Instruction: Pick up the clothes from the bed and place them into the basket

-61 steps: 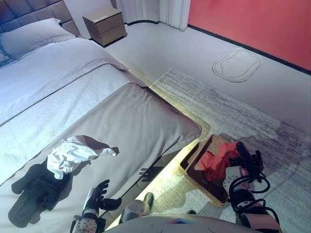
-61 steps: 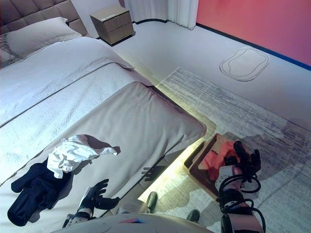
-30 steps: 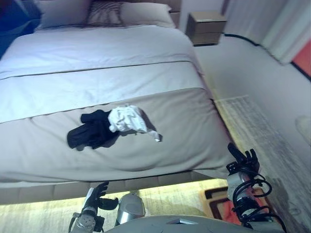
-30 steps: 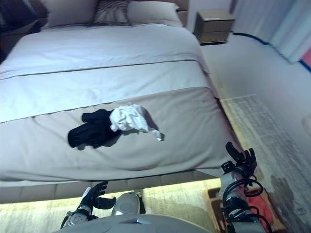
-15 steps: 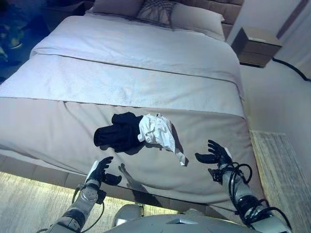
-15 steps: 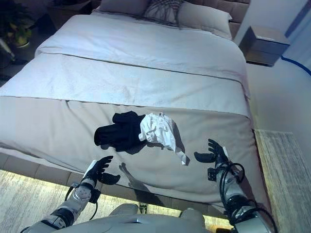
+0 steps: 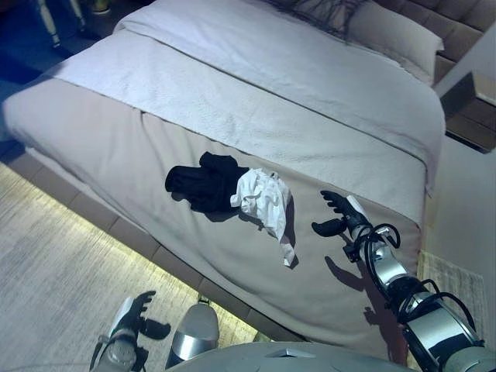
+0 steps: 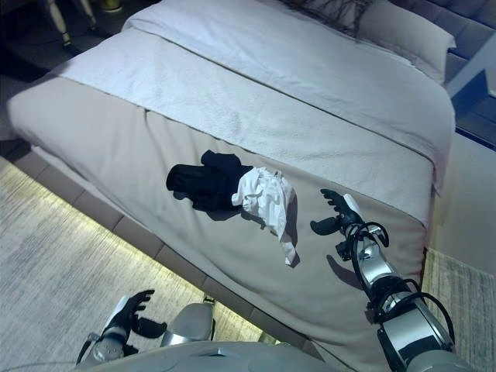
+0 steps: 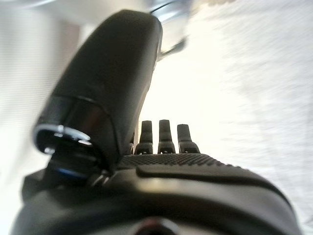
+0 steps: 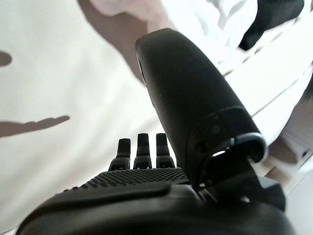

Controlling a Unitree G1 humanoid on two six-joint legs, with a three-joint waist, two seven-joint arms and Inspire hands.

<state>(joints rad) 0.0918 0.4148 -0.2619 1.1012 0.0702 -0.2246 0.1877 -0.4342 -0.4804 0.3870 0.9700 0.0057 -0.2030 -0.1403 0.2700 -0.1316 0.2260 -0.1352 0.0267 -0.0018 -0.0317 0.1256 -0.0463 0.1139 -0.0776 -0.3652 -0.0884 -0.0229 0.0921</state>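
A black garment point(image 7: 203, 180) and a crumpled white garment point(image 7: 263, 198) lie touching each other on the taupe cover of the bed point(image 7: 108, 147). The white one partly overlaps the black one's right side. My right hand point(image 7: 341, 215) is open and empty above the cover, a short way right of the white garment. The right wrist view shows its straight fingers point(image 10: 139, 147), with the white garment point(image 10: 220, 19) and the black garment point(image 10: 274, 12) beyond. My left hand point(image 7: 128, 316) is open and empty, low over the floor beside the bed.
Pillows point(image 7: 387, 31) lie at the bed's head, with a nightstand point(image 7: 473, 108) beside them. A pale rug point(image 7: 54, 248) covers the floor along the bed's lit lower edge point(image 7: 147, 248). A white blanket point(image 7: 256, 108) crosses the bed's middle.
The whole view has swung, so the camera moved. My left hand is now down over the floor instead of at the bed's edge. The right hand is now open beside the white garment.
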